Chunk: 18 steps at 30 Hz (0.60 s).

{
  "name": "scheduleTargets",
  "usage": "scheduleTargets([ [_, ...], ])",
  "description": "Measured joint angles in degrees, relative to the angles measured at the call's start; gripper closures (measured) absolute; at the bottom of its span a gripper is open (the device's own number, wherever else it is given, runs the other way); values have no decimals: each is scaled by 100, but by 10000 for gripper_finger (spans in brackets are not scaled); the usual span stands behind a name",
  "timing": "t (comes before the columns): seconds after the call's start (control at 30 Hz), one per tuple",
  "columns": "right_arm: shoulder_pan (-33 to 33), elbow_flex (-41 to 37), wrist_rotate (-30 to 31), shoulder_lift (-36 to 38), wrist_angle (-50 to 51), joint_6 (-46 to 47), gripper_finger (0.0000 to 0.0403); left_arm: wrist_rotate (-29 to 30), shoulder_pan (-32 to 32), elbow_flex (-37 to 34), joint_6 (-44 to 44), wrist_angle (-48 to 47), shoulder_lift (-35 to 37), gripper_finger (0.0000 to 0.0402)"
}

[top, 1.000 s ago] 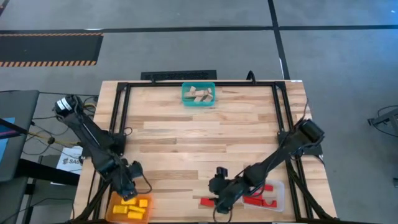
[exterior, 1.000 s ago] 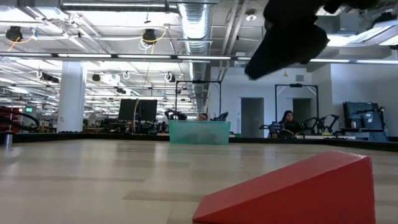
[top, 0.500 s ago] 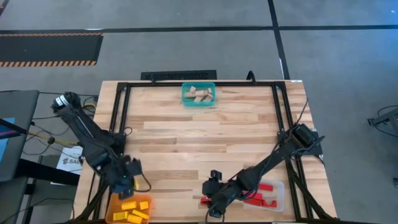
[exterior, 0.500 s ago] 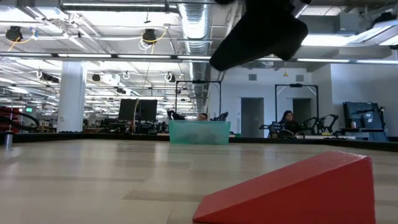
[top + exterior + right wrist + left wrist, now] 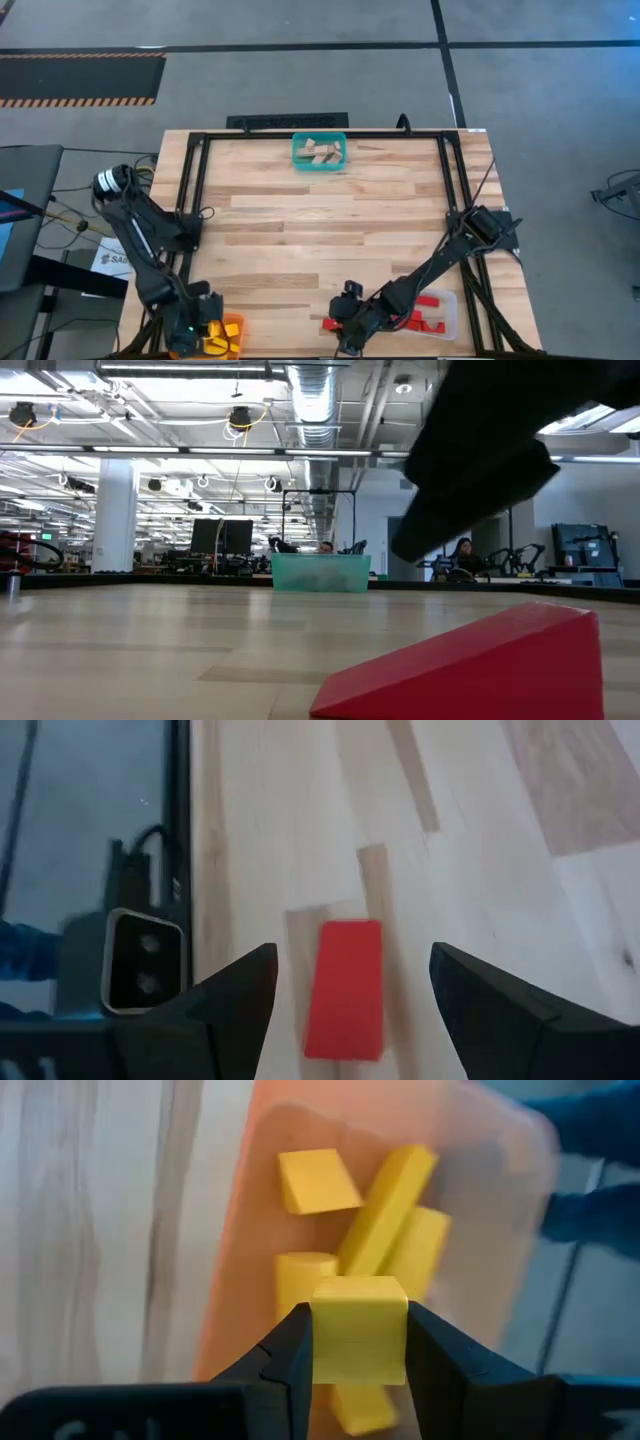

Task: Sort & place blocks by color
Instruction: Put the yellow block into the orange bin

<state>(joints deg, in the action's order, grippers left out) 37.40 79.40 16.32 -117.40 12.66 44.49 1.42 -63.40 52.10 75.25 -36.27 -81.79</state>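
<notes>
My left gripper [image 5: 358, 1380] is shut on a yellow cube [image 5: 358, 1328] and hovers over the orange bin [image 5: 232, 326], where other yellow blocks [image 5: 385, 1230] lie. My right gripper [image 5: 345, 995] is open above a red wedge block [image 5: 345, 985]; the wedge lies flat on the table near its near edge [image 5: 332, 323], one finger to each side, not touching. The low view shows that wedge [image 5: 480, 665] with the dark gripper [image 5: 480, 470] above it. More red blocks [image 5: 425, 312] sit in the clear bin, and tan blocks [image 5: 318, 150] fill the teal bin. My left gripper pinches the yellow cube between its two fingers, one on each opposite side face [image 5: 318, 1330]. The fingers come from above, pointing down. The cube is lifted clear above the yellow blocks in the orange bin.
The teal bin [image 5: 319, 152] stands at the table's far edge, middle. The clear bin [image 5: 447, 300] is at the near right corner, just right of my right gripper. A black frame [image 5: 200, 190] runs around the table. The bare wood in the middle [image 5: 320, 230] is free room.
My left gripper has moved toward the near edge and now stands over the orange bin. My right gripper has shifted slightly toward the near edge and come down toward the red wedge, which has stayed where it was.
</notes>
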Motion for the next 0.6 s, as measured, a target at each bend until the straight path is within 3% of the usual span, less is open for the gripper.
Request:
scheduleTargets([
  [0.17,97,0,9,6,66,203,121,-108,86,-1,-342,-216,-381,301],
  [0.43,163,2,-23,24,484,425,121,-198,322,-2,-809,-309,-377,150],
  [0.6,156,2,-177,2,518,475,121,-420,485,-1,-1088,-500,-276,94],
])
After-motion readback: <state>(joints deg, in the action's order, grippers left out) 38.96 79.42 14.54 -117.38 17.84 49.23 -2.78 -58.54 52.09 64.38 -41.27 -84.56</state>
